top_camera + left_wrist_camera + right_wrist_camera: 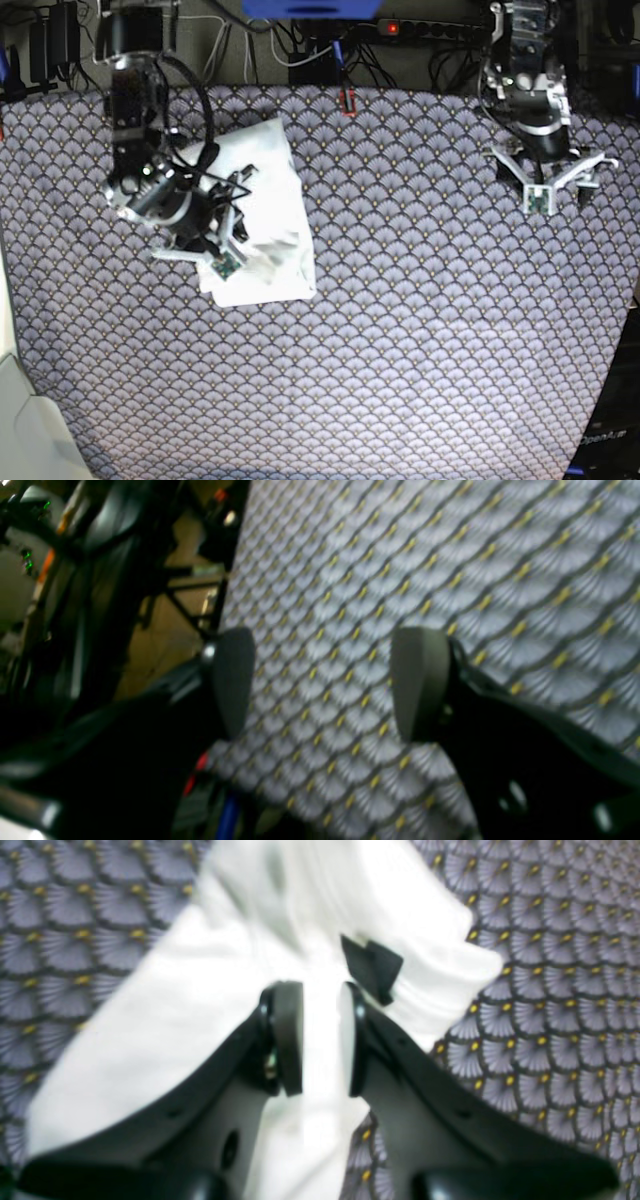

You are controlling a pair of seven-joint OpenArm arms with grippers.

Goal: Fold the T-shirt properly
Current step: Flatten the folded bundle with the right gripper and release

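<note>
Nearest in the right wrist view, the right tool (320, 1037) has its two dark pads part open above the white cloth of the T-shirt (165, 1005), holding nothing. A small black tag (372, 967) shows on the fabric just beyond the pads. In the base view the T-shirt (265, 215) lies bunched on the fan-patterned tabletop (400, 330), toward the side where the right arm works, plain white side up. Well apart, near the far edge on the other side, the left tool (548, 180) hangs released, pads spread wide over bare cloth, gripping nothing.
</note>
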